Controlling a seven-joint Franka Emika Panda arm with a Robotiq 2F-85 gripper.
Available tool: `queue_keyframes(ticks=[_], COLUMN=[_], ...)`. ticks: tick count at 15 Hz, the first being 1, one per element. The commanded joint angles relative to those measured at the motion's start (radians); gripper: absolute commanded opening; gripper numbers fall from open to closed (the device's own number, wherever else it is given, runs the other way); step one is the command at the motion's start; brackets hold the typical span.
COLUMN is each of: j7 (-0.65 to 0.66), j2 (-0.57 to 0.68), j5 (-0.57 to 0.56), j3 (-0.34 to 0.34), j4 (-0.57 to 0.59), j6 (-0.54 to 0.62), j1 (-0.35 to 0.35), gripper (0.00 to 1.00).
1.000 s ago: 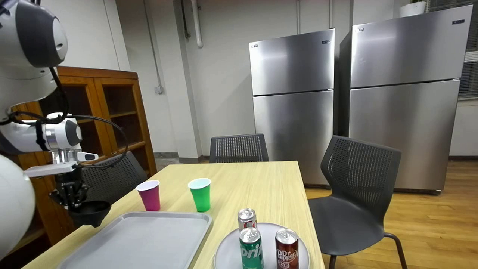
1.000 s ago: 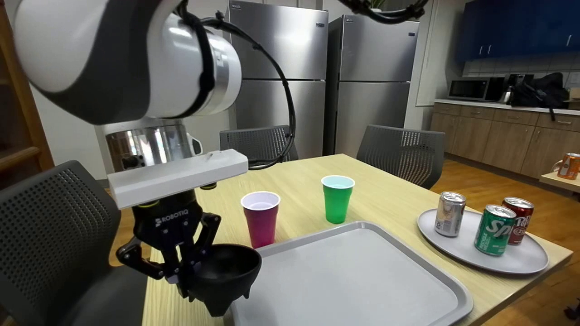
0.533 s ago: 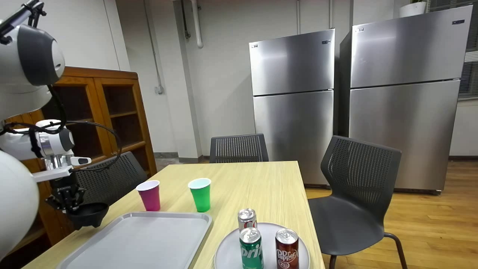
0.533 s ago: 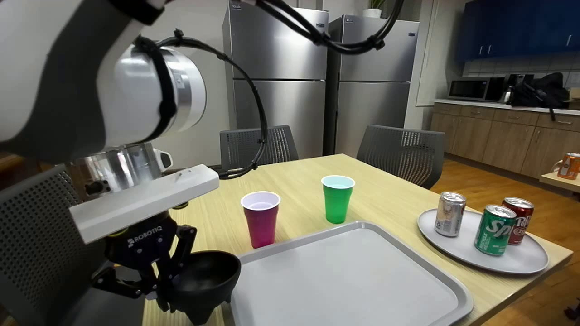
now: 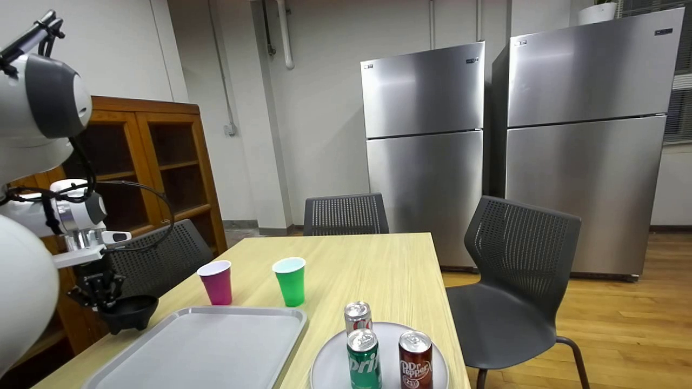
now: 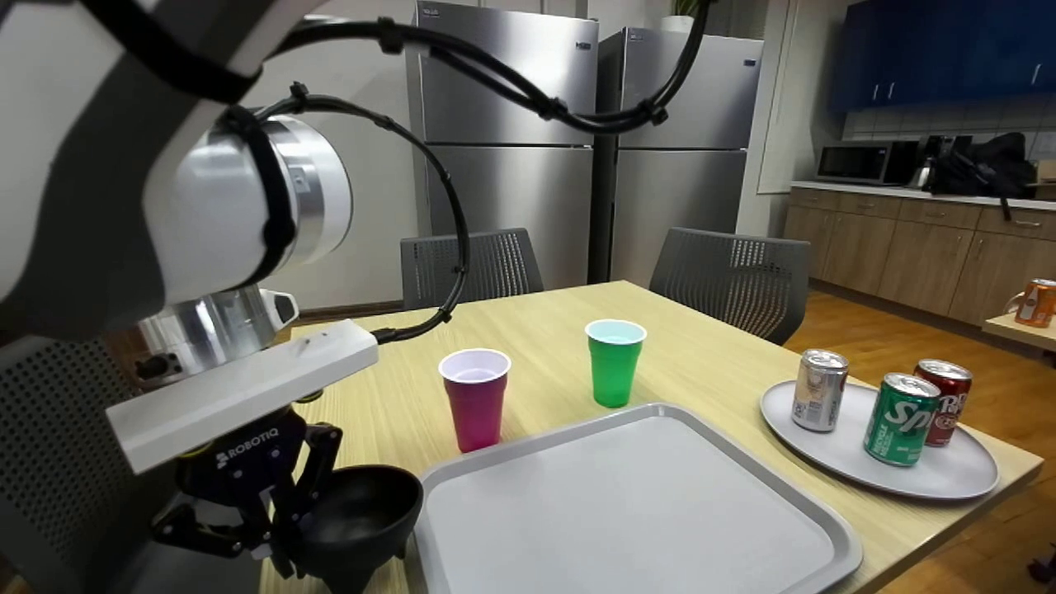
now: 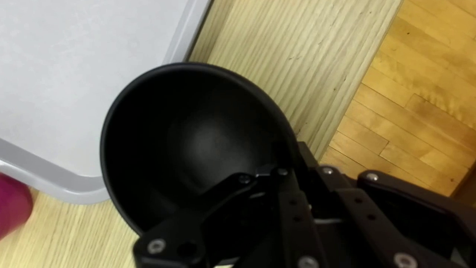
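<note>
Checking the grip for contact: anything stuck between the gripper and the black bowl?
Nothing visible. The gripper is shut directly on the black bowl at its rim. The gray tray and purple cup are off to the side, not between them.

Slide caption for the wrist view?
Gripper pinches a black bowl by its rim; gray tray and magenta cup partly in frame.
</note>
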Motion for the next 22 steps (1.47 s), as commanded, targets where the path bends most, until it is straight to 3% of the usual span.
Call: queue_keyframes(ticks=[1,9,10,11,20,22], j7=[-0.024,-0.040,-0.045,-0.057,-0.126,-0.130], j2=[0.034,0.056,0.056,0.052,-0.067,-0.095], j5=[-0.006,-0.009,-0.007,-0.006,0.005,0.016], j3=[-0.016,-0.023,-0.021,-0.018,-0.003,-0.001], j4=[0.070,0.085,0.086,0.079,-0.005,-0.026], j6=[-0.042,-0.037,-0.042,-0.039,-0.012,-0.008], j1=[0.018,0.022,0.021,0.017,-0.013,-0.029], gripper=[0.02,0.02,0.34,0.35,0.99,1.00])
